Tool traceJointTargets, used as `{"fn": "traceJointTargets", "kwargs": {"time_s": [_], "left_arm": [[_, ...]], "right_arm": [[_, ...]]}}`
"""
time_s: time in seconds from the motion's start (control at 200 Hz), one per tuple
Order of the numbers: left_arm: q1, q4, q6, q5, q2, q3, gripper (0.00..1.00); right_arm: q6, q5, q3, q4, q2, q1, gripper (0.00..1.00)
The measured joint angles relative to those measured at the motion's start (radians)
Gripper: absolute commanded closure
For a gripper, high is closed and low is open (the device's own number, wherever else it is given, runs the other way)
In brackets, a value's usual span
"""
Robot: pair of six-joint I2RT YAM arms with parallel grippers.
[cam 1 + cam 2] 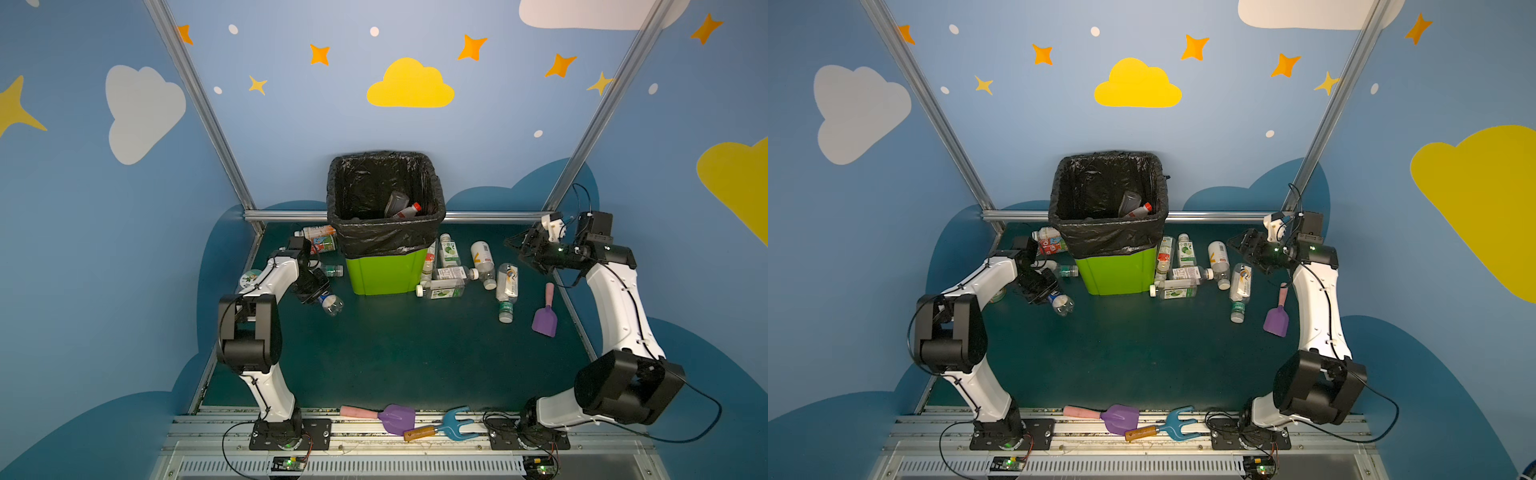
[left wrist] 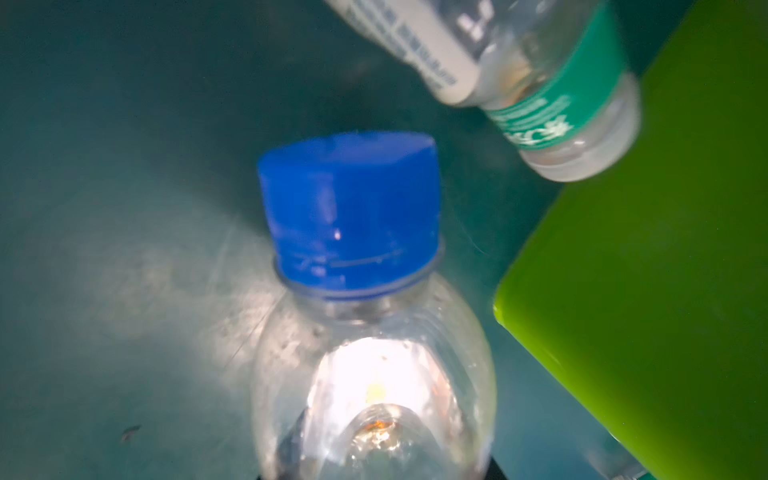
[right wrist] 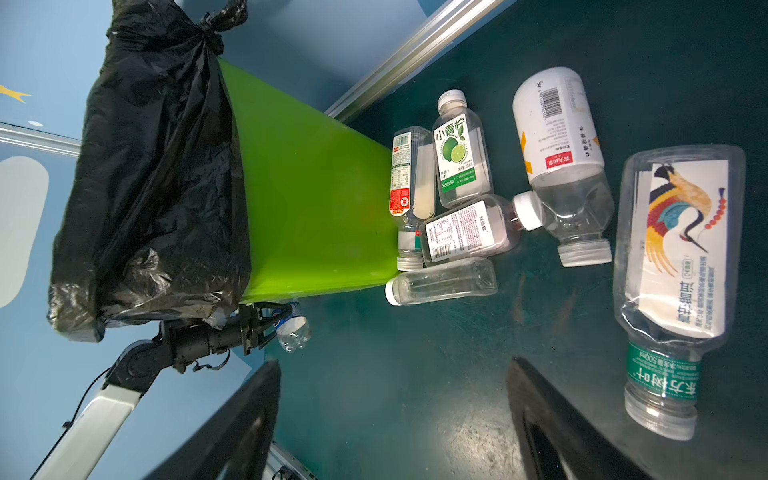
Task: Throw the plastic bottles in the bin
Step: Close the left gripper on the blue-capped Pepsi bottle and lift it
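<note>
Grip first: at 9 o'clock on the worktop (image 1: 395,357) the left claw (image 1: 320,295) was clamped on the blue-capped bottle (image 1: 332,306), which stuck out of the jaws toward 5 o'clock; whether it sat clear of the surface could not be told. Judged from that, a straight rise was the sound move, because the bin (image 1: 386,274) stood just at the bottle's 3 o'clock and its black-lined rim was far higher than the claw. Swinging sideways early risked striking the green wall or nudging the green-banded bottle (image 1: 333,271) lying just beyond, at the claw's 12 o'clock. Farther over, at 2 o'clock, the right claw (image 1: 513,245) hung with jaws apart, holding nothing, near the loose bottles (image 1: 451,254) beside the bin; it was best kept there, out of the left arm's path. Release suited only the moment the bottle was squarely over the bin's mouth at 12 o'clock, where two bottles (image 1: 405,210) already lay.
</note>
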Motion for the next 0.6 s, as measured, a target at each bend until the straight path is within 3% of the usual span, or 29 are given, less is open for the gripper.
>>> {"fn": "traceJointTargets", "kwargs": {"time_s": [0.396, 0.601], "left_arm": [[0.219, -0.024, -0.008, 0.014, -0.467, -0.077, 0.52], [0.232, 0.082, -0.03, -0.042, -0.754, -0.018, 0.49]], "right_arm": [[0.023, 0.013, -0.013, 0.026, -0.049, 0.0, 0.17], [0.044, 0.021, -0.025, 0.045, -0.062, 0.0, 0.17]]}}
